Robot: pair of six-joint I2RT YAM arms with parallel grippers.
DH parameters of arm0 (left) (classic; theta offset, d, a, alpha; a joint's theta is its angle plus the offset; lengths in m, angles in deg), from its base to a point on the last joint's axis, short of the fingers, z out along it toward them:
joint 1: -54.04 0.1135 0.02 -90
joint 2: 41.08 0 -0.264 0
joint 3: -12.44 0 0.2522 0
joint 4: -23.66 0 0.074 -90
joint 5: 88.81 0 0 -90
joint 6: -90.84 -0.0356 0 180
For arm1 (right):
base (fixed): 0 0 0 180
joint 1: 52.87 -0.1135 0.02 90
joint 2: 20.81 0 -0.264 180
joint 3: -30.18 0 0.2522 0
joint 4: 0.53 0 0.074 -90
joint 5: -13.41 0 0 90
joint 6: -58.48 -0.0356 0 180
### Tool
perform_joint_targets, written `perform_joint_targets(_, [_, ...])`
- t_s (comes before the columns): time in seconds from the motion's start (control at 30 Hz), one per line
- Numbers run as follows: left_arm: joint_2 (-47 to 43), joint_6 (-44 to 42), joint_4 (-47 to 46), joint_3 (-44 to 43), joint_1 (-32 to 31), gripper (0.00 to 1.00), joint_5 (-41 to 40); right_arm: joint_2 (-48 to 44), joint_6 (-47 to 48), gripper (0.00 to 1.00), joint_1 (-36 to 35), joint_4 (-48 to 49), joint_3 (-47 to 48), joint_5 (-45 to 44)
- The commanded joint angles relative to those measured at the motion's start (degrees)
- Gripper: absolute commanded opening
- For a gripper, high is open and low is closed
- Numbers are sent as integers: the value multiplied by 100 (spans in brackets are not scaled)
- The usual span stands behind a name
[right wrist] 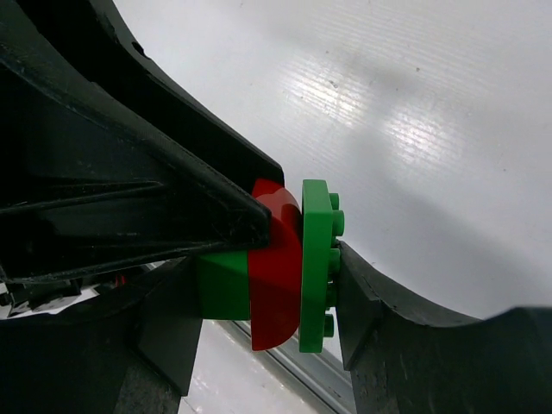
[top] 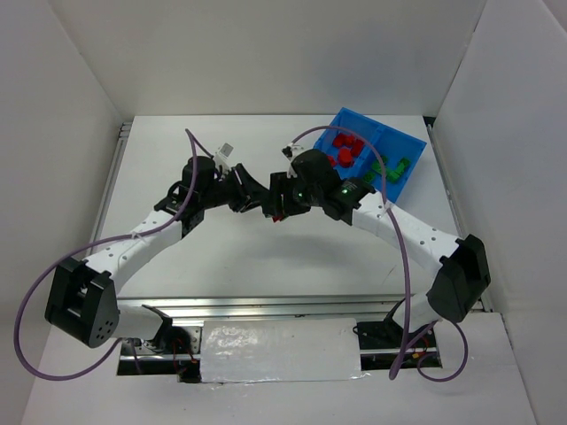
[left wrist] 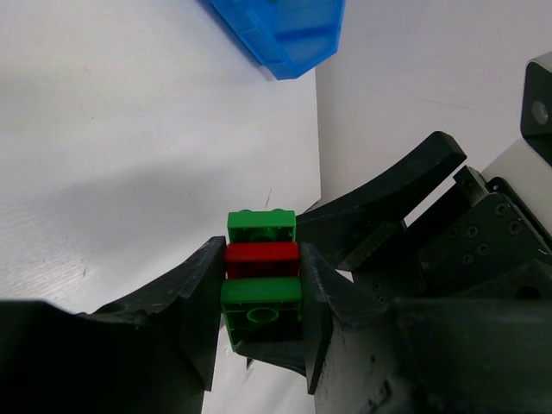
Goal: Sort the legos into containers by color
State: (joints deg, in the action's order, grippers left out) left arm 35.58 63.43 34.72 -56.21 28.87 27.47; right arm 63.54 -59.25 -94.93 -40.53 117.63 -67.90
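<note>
Green-red-green brick stack (left wrist: 261, 259) at centre of top view, pinched from both sides: left gripper (left wrist: 259, 297) pressed on its flanks, right gripper (right wrist: 302, 246) clamped on same stack. Risk: uneven pull pops brick free, falls short of blue bin (top: 399, 135) at upper right
</note>
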Motion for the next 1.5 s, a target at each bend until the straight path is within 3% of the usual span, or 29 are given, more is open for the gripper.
perform_joint_targets(0.0, [7, 412, -819, 84, -50, 0, 843, 63, -22, 31, -12, 426, 304, -192])
perform_joint_targets(0.07, [-19, 395, -1039, 75, -50, 0, 966, -7, -49, 45, 5, 462, 251, -166])
perform_joint_targets(0.1, [-37, 342, -1048, 67, -50, 0, 975, -50, -66, 85, 14, 488, 164, -105])
perform_joint_targets(0.13, [-64, 281, -1040, 40, -50, 0, 949, -181, -92, 99, 31, 523, 111, -61])
perform_joint_targets(0.27, [-195, -271, -908, -30, -23, 0, 747, -709, 47, 100, 574, 794, -310, 1000])
perform_joint_targets(0.3, [-222, -378, -951, -56, -15, 0, 808, -954, 152, 100, 750, 909, -555, 2039])
perform_joint_targets(0.4, [-248, -677, -1293, -74, -14, 0, 1035, -1420, 127, 100, 1410, 1234, -952, 3571])
perform_joint_targets(0.53, [-336, -1046, -1786, 31, -14, 0, 1317, -1852, -12, 100, 2052, 1524, -1251, 4865])
perform_joint_targets(0.6, [-371, -1082, -2188, 154, -6, 0, 1414, -1975, -259, 100, 2271, 1937, -1496, 5116])
perform_joint_targets(0.73, [-477, -592, -3568, 514, -23, 0, 1984, -1950, -584, 99, 2352, 2114, -1709, 4792])
perform_joint_targets(0.87, [-389, -28, -4720, 734, -58, 0, 2345, -1897, -1296, 93, 2282, 3307, -2016, 5248])
perform_joint_targets(1.0, [-144, 525, -5582, 752, -137, 0, 2636, -1844, -929, 90, 2001, 2993, -1701, 5081])
perform_joint_targets(1.07, [-82, 666, -5985, 778, -172, 0, 2671, -1730, -997, 81, 1887, 3167, -1674, 5151])
perform_joint_targets(1.17, [24, 860, -6286, 822, -181, 0, 2654, -1668, -1313, 57, 1842, 3658, -1805, 5318])
perform_joint_targets(1.2, [50, 860, -6295, 814, -173, 0, 2637, -1686, -1462, 34, 1833, 3905, -1910, 5336])
perform_joint_targets(1.27, [68, 843, -6252, 831, -173, 0, 2645, -1773, -1490, 15, 1842, 3986, -1964, 5328])
perform_joint_targets(1.3, [59, 808, -6252, 849, -181, 0, 2671, -1817, -1429, 11, 1842, 3925, -1955, 5310])
perform_joint_targets(1.47, [-133, 396, -5911, 954, -181, 0, 2707, -2002, -1060, 11, 2026, 3617, -1937, 5389])
